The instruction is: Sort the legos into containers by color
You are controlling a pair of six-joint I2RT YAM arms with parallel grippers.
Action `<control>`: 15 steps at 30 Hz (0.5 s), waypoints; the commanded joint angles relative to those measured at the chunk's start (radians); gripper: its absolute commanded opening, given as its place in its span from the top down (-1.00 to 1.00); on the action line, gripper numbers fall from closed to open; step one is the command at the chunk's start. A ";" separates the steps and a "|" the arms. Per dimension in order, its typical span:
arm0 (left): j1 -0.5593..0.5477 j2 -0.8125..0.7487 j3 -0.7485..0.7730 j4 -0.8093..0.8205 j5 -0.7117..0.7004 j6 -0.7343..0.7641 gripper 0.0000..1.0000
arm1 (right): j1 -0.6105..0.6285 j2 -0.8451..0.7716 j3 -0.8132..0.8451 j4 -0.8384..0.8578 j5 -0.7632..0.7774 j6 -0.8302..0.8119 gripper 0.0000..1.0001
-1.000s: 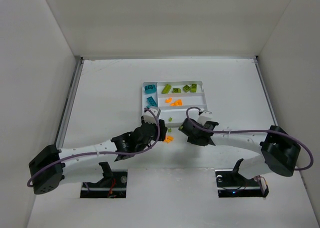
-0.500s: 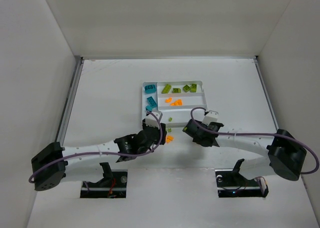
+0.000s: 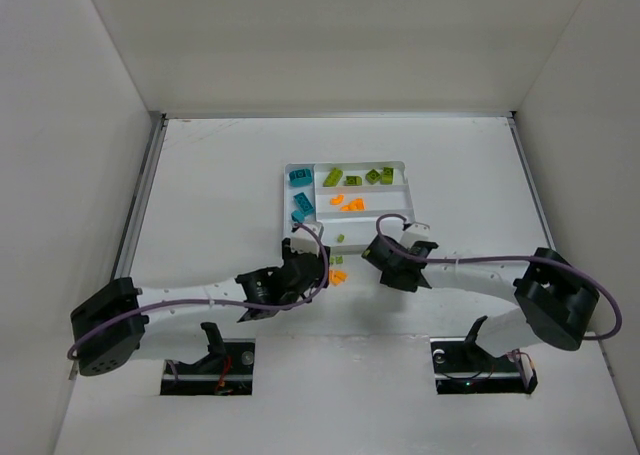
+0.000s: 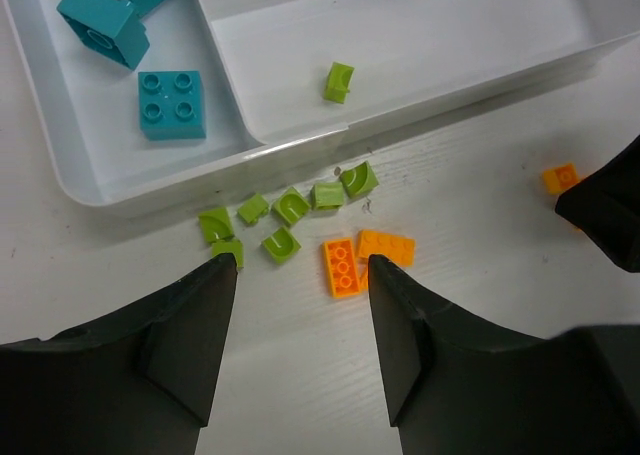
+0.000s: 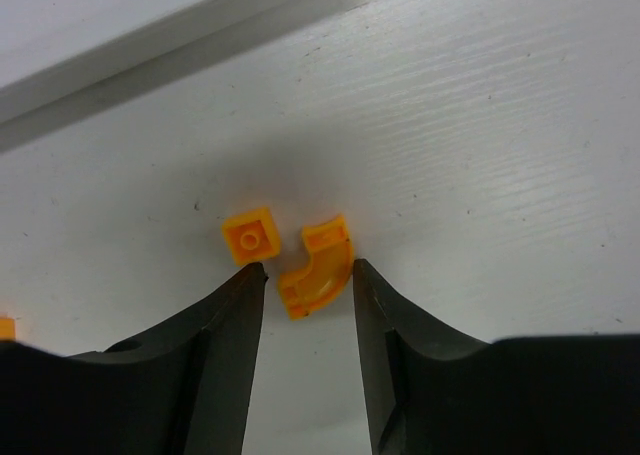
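While the right fingers [image 5: 200,375] stand parted, the curved orange brick [image 5: 318,265] lies on the counter [image 5: 480,125] between their tips. A gap shows on one side, so it is not yet gripped. A square orange brick [image 5: 248,235] sits just ahead of one tip. The left fingers [image 4: 190,345] are released and empty; ahead of them lie lime pieces [image 4: 290,210] and two orange plates [image 4: 342,267], and beyond those the tray [image 4: 300,137] wall, with teal bricks [image 4: 172,105] inside. Versus a second ago, both wrists shifted only slightly, the right drifting away and back; loose bricks and tray contents are unchanged. Judgement: nothing newly sorted; the right is lined up for an orange pick.
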 commanded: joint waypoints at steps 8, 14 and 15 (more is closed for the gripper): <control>0.048 0.037 -0.022 -0.020 -0.020 -0.031 -0.12 | -0.009 -0.038 -0.057 0.090 -0.023 0.040 0.52; 0.054 0.073 -0.029 -0.036 -0.029 -0.063 -0.07 | 0.020 -0.144 -0.038 0.020 0.046 0.033 0.59; 0.054 0.082 -0.029 -0.036 -0.030 -0.067 -0.05 | 0.025 -0.163 -0.035 0.009 0.055 0.031 0.59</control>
